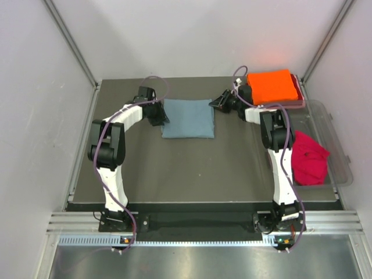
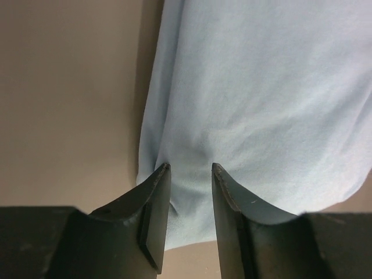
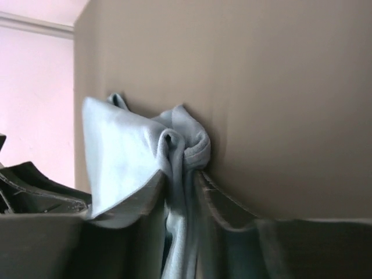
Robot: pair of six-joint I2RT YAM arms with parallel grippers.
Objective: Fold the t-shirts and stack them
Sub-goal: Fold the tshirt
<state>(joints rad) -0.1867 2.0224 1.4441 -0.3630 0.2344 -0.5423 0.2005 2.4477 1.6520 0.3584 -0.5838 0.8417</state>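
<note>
The grey-blue t-shirt (image 1: pixel 188 118) lies folded into a rectangle mid-table. My left gripper (image 1: pixel 163 119) stands at its left edge. In the left wrist view this gripper (image 2: pixel 190 165) is open, with the flat cloth (image 2: pixel 261 99) showing through the gap. My right gripper (image 1: pixel 214 103) is at the shirt's far right corner. In the right wrist view it (image 3: pixel 183 174) is shut on a bunched fold of the grey-blue fabric (image 3: pixel 174 139). The orange t-shirt (image 1: pixel 272 86) lies folded at the back right. The red t-shirt (image 1: pixel 308 157) lies crumpled at the right.
A clear plastic tub (image 1: pixel 337 139) stands along the table's right edge, and the red tee lies inside it. Grey walls close in the table on the left, back and right. The right arm's cable loops beside the orange tee.
</note>
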